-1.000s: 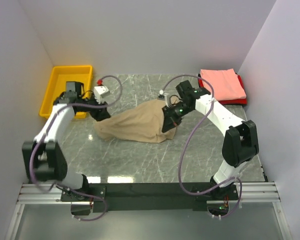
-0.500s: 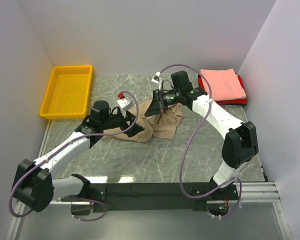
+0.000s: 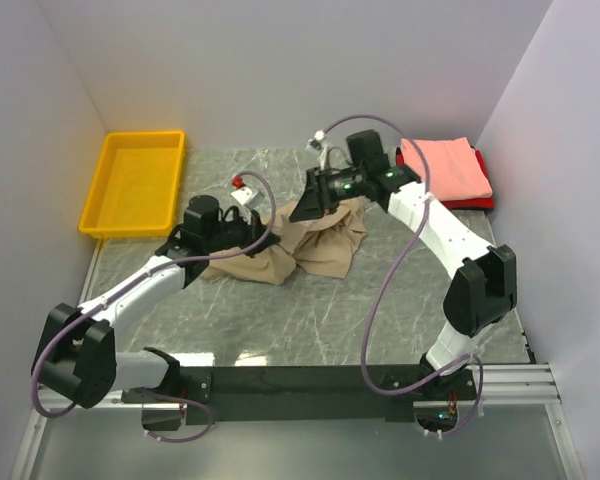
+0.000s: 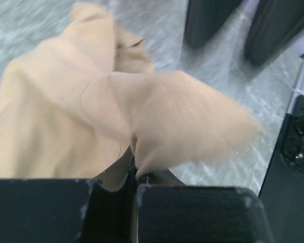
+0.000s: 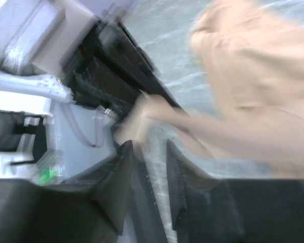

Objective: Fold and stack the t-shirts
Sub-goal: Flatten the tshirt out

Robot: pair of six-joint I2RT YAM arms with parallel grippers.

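Note:
A tan t-shirt [image 3: 325, 245] lies crumpled mid-table, its bulk filling the left wrist view [image 4: 55, 116]. My left gripper [image 3: 270, 238] is at the shirt's left side, shut on a fold of tan cloth [image 4: 134, 174]. My right gripper [image 3: 300, 212] hovers over the shirt's back edge. Its jaws [image 5: 149, 149] stand open with bare table between them, and the tan cloth [image 5: 258, 76] hangs just past the tips, blurred. A folded salmon pink t-shirt [image 3: 445, 165] rests on a red t-shirt [image 3: 483, 198] at the back right.
A yellow bin [image 3: 92, 205] stands at the back left. The two grippers are close together over the shirt; the right gripper's dark fingers [image 4: 207, 20] show at the top of the left wrist view. Walls close in the table on three sides.
My left arm moved a little further in over the tan shirt and shut on its cloth. The right gripper lifted its cloth toward the back and opened.

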